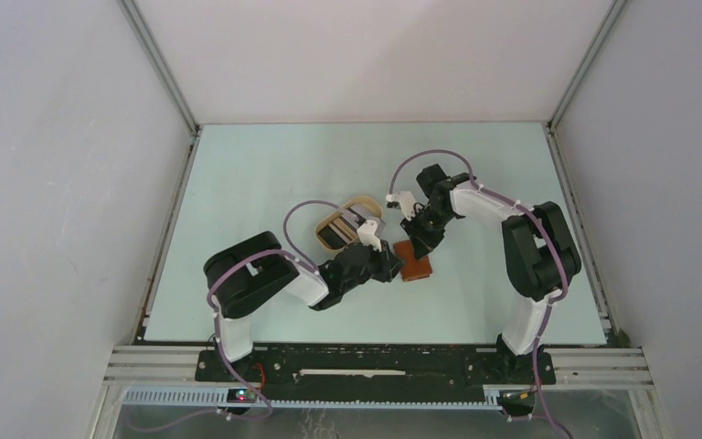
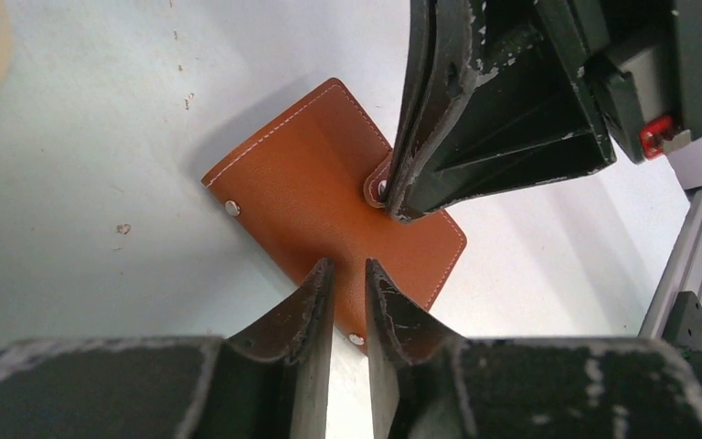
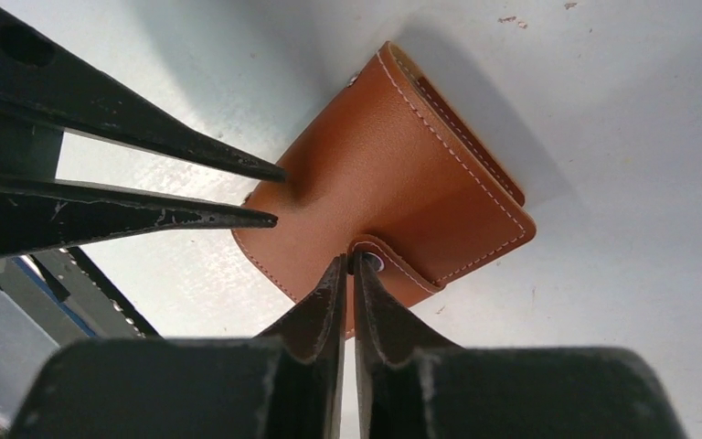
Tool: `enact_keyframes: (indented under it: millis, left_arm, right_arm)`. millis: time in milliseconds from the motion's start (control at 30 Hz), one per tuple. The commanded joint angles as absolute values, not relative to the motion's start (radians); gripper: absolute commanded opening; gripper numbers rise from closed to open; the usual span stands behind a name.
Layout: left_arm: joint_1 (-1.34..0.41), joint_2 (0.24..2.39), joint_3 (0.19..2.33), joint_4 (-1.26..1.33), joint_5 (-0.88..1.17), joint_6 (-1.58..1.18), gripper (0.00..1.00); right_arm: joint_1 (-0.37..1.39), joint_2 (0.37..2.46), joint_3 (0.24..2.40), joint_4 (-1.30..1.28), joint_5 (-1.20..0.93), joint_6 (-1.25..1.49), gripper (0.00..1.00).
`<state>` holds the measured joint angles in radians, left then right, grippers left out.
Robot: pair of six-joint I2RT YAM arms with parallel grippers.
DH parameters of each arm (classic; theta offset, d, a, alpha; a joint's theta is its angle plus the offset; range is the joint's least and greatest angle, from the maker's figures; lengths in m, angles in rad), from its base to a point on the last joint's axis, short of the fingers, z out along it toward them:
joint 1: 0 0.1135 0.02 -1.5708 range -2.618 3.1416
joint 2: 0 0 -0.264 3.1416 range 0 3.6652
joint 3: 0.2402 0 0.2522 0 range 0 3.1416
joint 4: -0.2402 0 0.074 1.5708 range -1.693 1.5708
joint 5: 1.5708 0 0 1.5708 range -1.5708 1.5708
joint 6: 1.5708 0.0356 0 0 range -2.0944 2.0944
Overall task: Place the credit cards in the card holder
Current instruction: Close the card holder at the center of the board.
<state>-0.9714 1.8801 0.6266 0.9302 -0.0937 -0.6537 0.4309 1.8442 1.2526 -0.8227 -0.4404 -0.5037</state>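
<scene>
Cards [image 1: 333, 232] in tray [image 1: 364, 202]; card holder [image 1: 416, 268] folded

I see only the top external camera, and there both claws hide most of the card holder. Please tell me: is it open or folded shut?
Observer: Folded shut. The wrist views show the card holder lying closed on the table.
Operator: What does the right claw touch?
Observer: The right claw is closed on the rounded end of the snap tab.
Operator: And the left one, does it grip?
Observer: It seems not. The left claw has a narrow gap between its fingers, and their tips sit on the holder's top face near one edge.
</scene>
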Motion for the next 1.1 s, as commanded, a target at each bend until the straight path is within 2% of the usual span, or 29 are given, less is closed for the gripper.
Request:
enact_keyframes:
  millis: [0,167,233,367,633,800,933,967,1067]
  left_arm:
    - [-0.979,1.786,0.590,0.978,-0.082,-0.600,0.25]
    - [-0.983,1.622,0.547,0.894,-0.104,-0.549,0.29]
    - [-0.987,1.551,0.529,0.850,-0.115,-0.522,0.30]
    - [-1.002,1.402,0.506,0.716,-0.148,-0.452,0.32]
    - [-1.019,1.073,0.521,0.420,-0.189,-0.330,0.35]
    - [-1.017,0.931,0.526,0.321,-0.188,-0.296,0.51]
    - [-1.016,0.857,0.501,0.341,-0.173,-0.321,0.80]
    - [-1.016,0.850,0.490,0.360,-0.161,-0.328,0.83]
    - [-1.015,0.858,0.479,0.396,-0.149,-0.332,0.84]
  right_arm:
    - [0.417,1.824,1.241,-0.789,-0.477,-0.530,0.20]
    - [0.400,1.710,1.233,-0.801,-0.548,-0.561,0.41]
    - [0.396,1.664,1.222,-0.804,-0.560,-0.577,0.47]
    - [0.382,1.553,1.206,-0.810,-0.587,-0.602,0.52]
    - [0.328,1.285,1.138,-0.766,-0.638,-0.641,0.56]
    - [0.258,1.116,1.075,-0.734,-0.724,-0.659,0.56]
    - [0.231,0.972,0.994,-0.713,-0.809,-0.715,0.57]
    - [0.230,0.951,0.960,-0.695,-0.821,-0.739,0.57]
    - [0.230,0.970,0.885,-0.717,-0.866,-0.960,0.58]
